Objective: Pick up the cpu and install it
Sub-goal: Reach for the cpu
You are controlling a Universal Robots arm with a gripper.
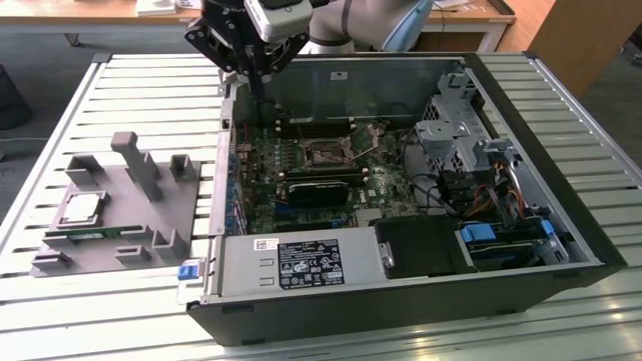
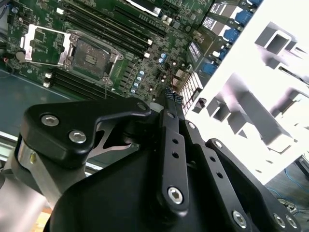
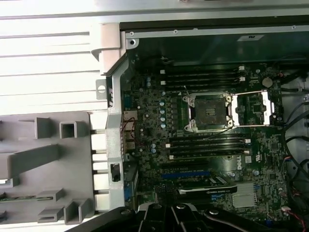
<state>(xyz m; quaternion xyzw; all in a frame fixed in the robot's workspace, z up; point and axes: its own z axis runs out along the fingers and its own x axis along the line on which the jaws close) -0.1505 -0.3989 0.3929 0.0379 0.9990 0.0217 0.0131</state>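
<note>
Pincer (image 1: 255,75) hangs over the far corner of the open pc case (image 1: 422,308), by the wall on the exterior view's left; in the second wrist view its fingers (image 2: 170,140) lie pressed together w/ no gap and nothing between them, so closed and empty. The cpu (image 1: 83,207) lies flat in a pocket of the grey fixture (image 1: 150,218) on the slatted bench (image 1: 150,90), outside the case and well apart from the pincer; a memory stick (image 1: 95,235) lies just beside it. Socket (image 3: 210,112) on the motherboard (image 3: 159,159) looks bare, its load plate (image 3: 251,108) swung open next to it, so install not begun. Risks, as I judge them: cpu is thin and sits low in its pocket, so there's little edge to grip; a slightly off-centre close could skid over the shiny top or tip the chip up on one side; the fixture's upright post (image 1: 135,162) stands near, so a careless approach could knock it and shift the whole fixture; the case wall sits close under the pincer, so a low sideways move could clip the rim; at the socket, a tilted or wrongly turned chip could bend contacts, and a loose grip could drop it onto the board.
</note>
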